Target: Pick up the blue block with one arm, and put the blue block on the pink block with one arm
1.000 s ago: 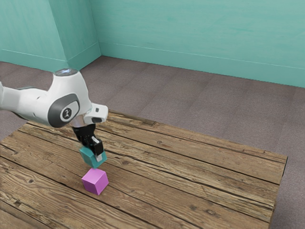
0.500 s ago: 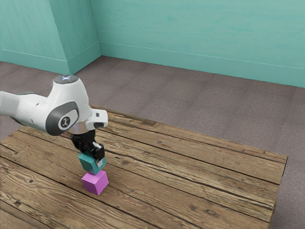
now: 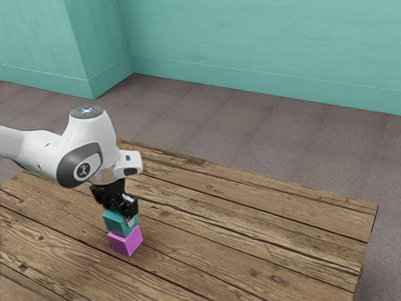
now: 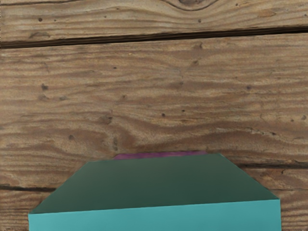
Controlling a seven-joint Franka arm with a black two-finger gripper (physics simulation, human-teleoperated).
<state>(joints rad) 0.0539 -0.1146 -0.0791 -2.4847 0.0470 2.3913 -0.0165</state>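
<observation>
Exterior view shows the black gripper (image 3: 121, 209) pinching the blue block (image 3: 117, 222) by opposite side faces, the block resting directly on the pink block (image 3: 125, 242) on the wooden surface (image 3: 250, 238); it looks light, rigid and smooth-sided.

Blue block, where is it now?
In the exterior view, the blue block sits on top of the pink block, held by the gripper, toward the exterior view's left on the wooden table.
</observation>
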